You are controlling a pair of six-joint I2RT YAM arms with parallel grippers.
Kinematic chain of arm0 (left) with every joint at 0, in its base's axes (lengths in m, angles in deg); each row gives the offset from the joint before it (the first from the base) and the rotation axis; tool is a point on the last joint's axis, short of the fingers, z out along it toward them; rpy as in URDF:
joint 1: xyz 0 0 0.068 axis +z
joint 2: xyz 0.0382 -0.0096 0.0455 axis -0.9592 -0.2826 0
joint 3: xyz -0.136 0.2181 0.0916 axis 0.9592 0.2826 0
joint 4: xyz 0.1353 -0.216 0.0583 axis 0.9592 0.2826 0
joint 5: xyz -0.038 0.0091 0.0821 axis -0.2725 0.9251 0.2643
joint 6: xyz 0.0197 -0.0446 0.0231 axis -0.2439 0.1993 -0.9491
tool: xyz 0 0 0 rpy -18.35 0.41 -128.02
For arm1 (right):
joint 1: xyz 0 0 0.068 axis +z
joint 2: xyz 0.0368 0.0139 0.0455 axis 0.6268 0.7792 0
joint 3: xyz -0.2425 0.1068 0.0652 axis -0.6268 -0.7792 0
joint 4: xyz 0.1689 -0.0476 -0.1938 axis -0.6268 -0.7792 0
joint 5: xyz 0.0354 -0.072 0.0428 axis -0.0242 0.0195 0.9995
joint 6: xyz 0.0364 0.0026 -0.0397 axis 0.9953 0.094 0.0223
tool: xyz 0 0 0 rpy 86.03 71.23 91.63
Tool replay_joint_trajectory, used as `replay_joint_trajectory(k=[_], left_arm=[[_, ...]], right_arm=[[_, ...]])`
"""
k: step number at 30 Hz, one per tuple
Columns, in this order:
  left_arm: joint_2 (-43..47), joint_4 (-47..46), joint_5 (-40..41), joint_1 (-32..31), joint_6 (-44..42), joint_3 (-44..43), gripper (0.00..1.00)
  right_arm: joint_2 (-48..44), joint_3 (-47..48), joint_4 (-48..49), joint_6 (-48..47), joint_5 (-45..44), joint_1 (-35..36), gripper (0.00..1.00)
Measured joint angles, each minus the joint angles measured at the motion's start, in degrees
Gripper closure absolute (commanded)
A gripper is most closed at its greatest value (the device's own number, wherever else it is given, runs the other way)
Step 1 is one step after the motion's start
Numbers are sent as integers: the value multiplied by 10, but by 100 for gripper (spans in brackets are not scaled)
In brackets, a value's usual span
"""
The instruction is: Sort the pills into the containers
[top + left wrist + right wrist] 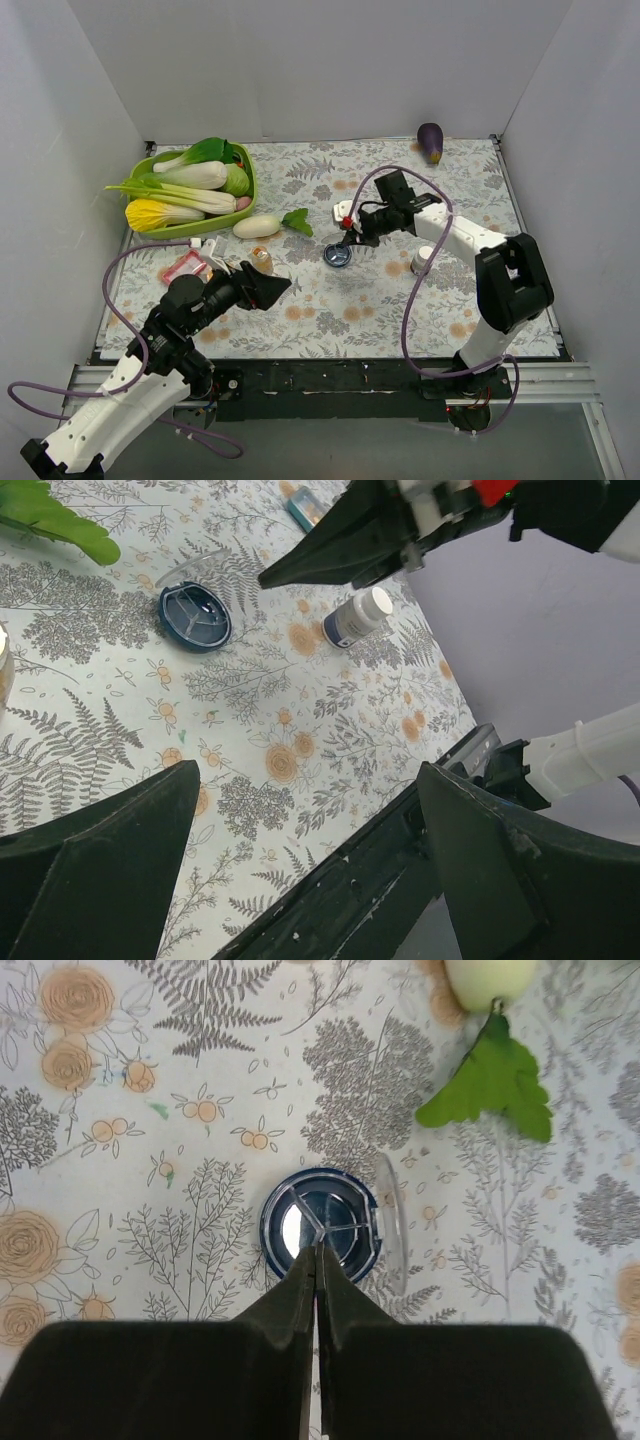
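One round dish (345,1222); one bottle (358,617) (white-capped)

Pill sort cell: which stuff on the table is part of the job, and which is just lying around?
Job:
- round blue divided dish
- white-capped pill bottle
- pink tray

Lying about:
- green basket of vegetables
- white radish with its leaf
- purple eggplant at the far edge

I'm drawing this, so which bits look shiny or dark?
Right wrist view: a bright glare patch on the round blue dish. Left wrist view: the fingers of the left gripper loom dark and featureless. Top external view: even light, only faint shadows.
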Motion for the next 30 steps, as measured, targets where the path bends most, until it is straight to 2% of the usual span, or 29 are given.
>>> replay_joint_trajectory(k=[6, 12, 16, 19, 22, 30], left_arm=[[1, -4, -6, 0, 2, 0, 9], [13, -4, -7, 0, 8, 0, 9], [14, -4, -7, 0, 9, 0, 9], [15, -4, -7, 0, 10, 1, 9], [18, -3, -7, 0, 11, 2, 9], [31, -1, -7, 0, 15, 10, 8]], right_arm=[[61, -3, -2, -24, -66, 23, 86], [75, -9, 29, -30, -113, 40, 69], [81, -10, 59, -31, -133, 47, 45], [85, -13, 71, -33, -143, 50, 35], [94, -16, 81, -38, -149, 50, 27], [99, -19, 84, -43, -160, 52, 18]])
